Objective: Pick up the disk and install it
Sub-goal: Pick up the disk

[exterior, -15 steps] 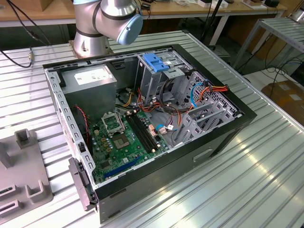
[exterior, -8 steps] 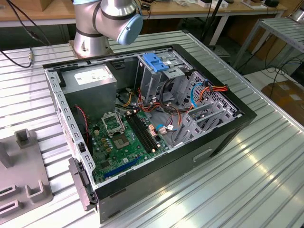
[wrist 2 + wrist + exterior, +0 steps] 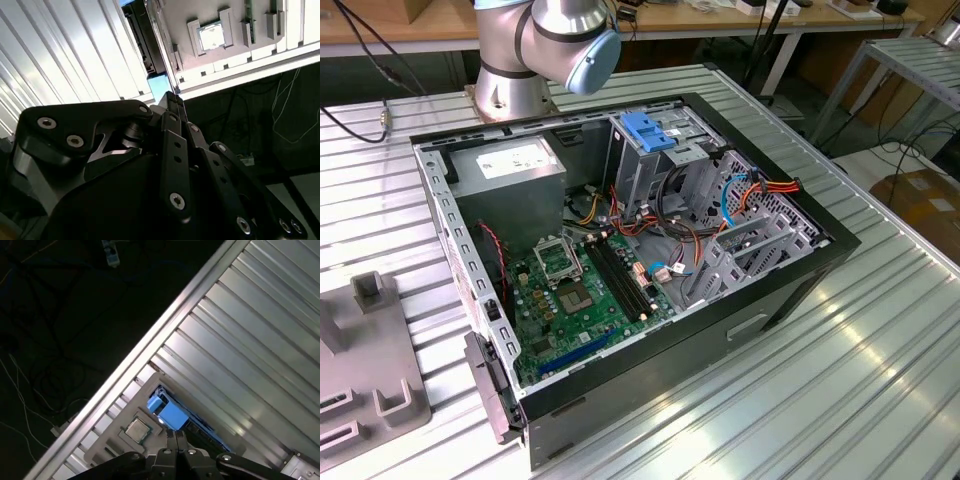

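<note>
Green motherboard (image 3: 582,290), blue bracket (image 3: 650,130), ribbed silver table (image 3: 840,350), blue-edged disk (image 3: 171,415), black hand (image 3: 174,436).

Exterior view: high, angled down over open computer case (image 3: 650,260) on tabletop (image 3: 840,380). Both wrist views: close past fingers (image 3: 171,442), sharing grey fixture plate (image 3: 112,442) (image 3: 235,55).

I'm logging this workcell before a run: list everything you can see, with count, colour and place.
table: one, silver, ribbed, under everything
computer case: one, black, open, on the table
power supply: one, grey with a white sticker, inside the case
motherboard: one, green, on the case floor
drive cage: one, silver, inside the case
bracket: one, blue, atop the drive cage
cables: several, red, orange, blue, around the cage
fixture plate: one, grey, at the exterior view's left
chip: one, silver, in a grey holder
disk: one, dark with a blue rail, beside the chip
robot arm: one, silver and blue, behind the case
gripper: one, black, shut, tips near the disk
</note>
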Controlling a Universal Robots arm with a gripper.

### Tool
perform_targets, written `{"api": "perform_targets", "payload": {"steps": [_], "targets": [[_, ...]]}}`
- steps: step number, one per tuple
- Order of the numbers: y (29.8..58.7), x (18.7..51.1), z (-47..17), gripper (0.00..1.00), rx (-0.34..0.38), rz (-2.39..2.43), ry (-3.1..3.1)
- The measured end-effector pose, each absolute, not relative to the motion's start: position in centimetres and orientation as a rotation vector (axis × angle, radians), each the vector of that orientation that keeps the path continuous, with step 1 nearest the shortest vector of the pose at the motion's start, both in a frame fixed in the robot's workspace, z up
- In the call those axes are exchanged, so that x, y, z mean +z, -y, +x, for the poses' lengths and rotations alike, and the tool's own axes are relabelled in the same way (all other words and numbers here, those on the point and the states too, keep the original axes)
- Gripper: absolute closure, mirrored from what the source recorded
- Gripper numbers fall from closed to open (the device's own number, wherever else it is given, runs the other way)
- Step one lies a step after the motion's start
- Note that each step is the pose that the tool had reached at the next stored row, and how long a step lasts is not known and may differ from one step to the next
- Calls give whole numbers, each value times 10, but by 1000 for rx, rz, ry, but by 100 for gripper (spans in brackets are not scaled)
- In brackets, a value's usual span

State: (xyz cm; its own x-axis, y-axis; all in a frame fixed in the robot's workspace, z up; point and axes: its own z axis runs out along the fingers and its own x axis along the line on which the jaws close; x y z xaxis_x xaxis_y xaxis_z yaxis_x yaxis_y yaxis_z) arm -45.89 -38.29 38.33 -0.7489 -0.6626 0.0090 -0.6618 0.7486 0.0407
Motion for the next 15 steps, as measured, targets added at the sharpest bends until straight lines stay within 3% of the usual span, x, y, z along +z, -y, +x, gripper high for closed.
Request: {"api": "perform_targets", "payload": {"steps": [15], "targets": [[383,382,-459,90,-47,1504,2729]]}}
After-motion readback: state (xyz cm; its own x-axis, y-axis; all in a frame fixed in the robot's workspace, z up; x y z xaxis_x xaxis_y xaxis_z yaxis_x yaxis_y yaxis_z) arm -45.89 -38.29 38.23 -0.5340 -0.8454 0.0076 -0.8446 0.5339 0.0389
